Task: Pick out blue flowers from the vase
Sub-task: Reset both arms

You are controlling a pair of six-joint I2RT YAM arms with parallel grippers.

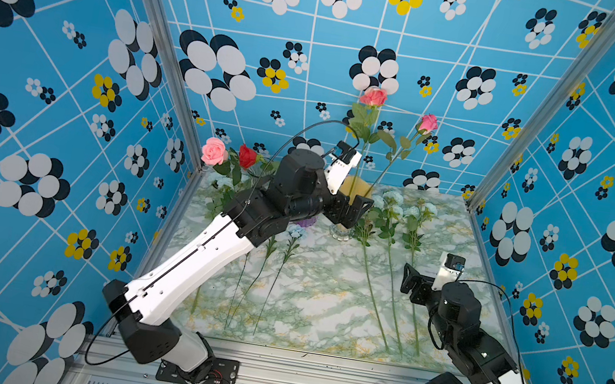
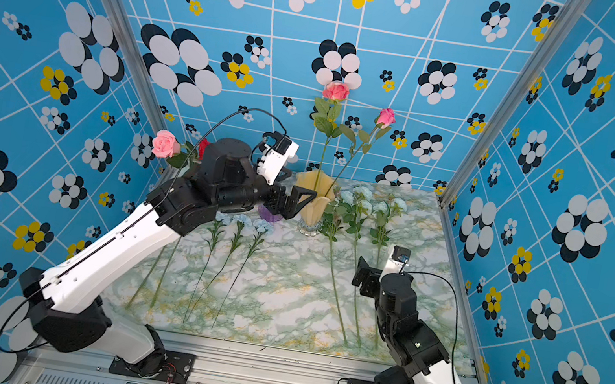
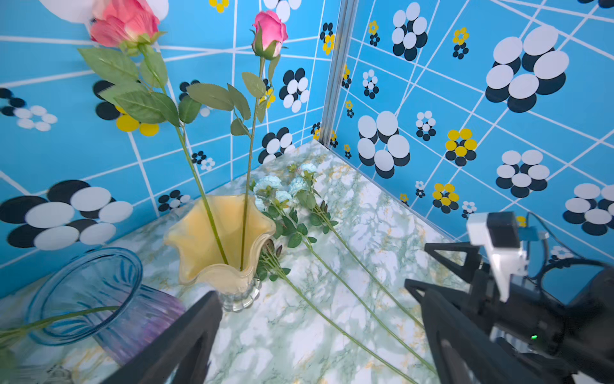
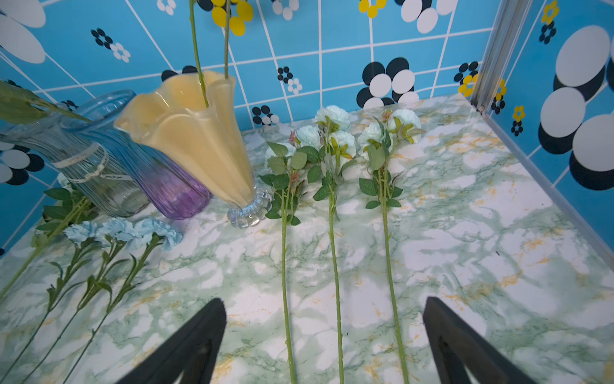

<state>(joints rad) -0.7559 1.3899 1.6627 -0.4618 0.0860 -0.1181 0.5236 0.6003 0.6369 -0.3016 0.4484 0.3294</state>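
On the table (image 2: 280, 304), the blue flowers (image 4: 332, 133) lie flat, all outside the yellow vase (image 4: 192, 139). Three large-bloomed stems rest side by side just beside the vase on the right arm's side. Their heads point to the back wall and their long stems run toward the front edge; the nearest one's leaves reach the vase's glass foot. Three small blue blooms (image 4: 123, 231) lie in a row on the vase's other side, a little in front of it, stems also running forward. Further that way, more green stems pass under the left arm; their blooms are mostly hidden.

The vase stands upright and holds two pink roses (image 2: 336, 91) on tall stems.

The left gripper (image 2: 298, 204) hovers just beside the vase, well above rim height on the left arm's side, its jaws spread wide and empty. The right gripper (image 4: 323, 301) hangs well in front of the vase over the large blooms' stems, jaws likewise spread with nothing between them.

A purple vase (image 4: 172, 192) stands touching or nearly touching the yellow one on the left arm's side. A clear vase (image 4: 83, 166) stands beyond it, with a pink rose (image 1: 214, 151) and a red rose (image 1: 247, 156) above that spot.
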